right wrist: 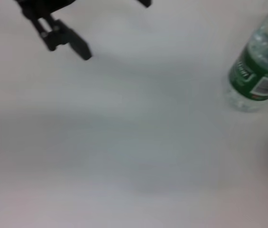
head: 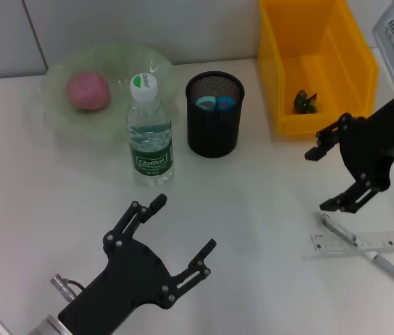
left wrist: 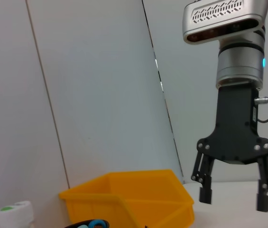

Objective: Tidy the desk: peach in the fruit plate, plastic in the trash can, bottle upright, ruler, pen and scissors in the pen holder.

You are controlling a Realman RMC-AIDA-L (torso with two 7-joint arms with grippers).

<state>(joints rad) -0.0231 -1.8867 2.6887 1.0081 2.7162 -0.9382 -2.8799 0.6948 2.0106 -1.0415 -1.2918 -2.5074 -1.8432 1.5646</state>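
A pink peach [head: 88, 91] lies in the green glass fruit plate [head: 116, 61]. The bottle [head: 150, 132] stands upright beside it, also seen in the right wrist view [right wrist: 258, 71]. Blue scissors handles [head: 215, 103] stick up in the black mesh pen holder [head: 215, 132]. Green plastic [head: 305, 102] lies in the yellow trash can [head: 315, 63]. The pen [head: 364, 249] and clear ruler [head: 385, 241] lie crossed at the right. My right gripper [head: 321, 179] hangs open just above and left of them. My left gripper [head: 185, 223] is open, low at the front.
The left wrist view shows the right gripper [left wrist: 229, 202] open above the table, the yellow bin [left wrist: 129, 199] and the bottle cap [left wrist: 15, 211]. Bottle, holder and bin stand in a row at the back.
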